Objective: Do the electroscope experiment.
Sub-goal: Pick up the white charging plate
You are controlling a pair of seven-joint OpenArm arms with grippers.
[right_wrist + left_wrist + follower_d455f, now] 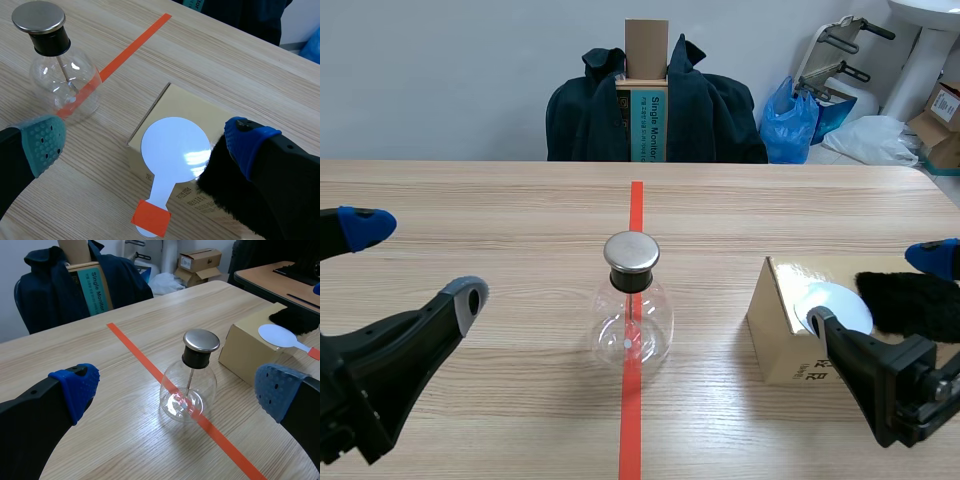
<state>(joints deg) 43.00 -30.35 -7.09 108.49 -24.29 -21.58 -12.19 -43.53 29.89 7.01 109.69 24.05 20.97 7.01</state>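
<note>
L gripper [417,260]: fingers wide, nothing held; flask [188,390] just ahead, centred. R gripper [145,142]: wide, above box [190,107]; disc [175,150] between fingers, fur [217,180] beside one finger.

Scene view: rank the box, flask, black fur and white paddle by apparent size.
1. Box
2. Flask
3. Black fur
4. White paddle; the right tool partly covers these last two, so their order is unsure.

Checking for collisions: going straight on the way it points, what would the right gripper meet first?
Probably the white paddle on the box, which lies under the open right gripper; depth unclear.
</note>
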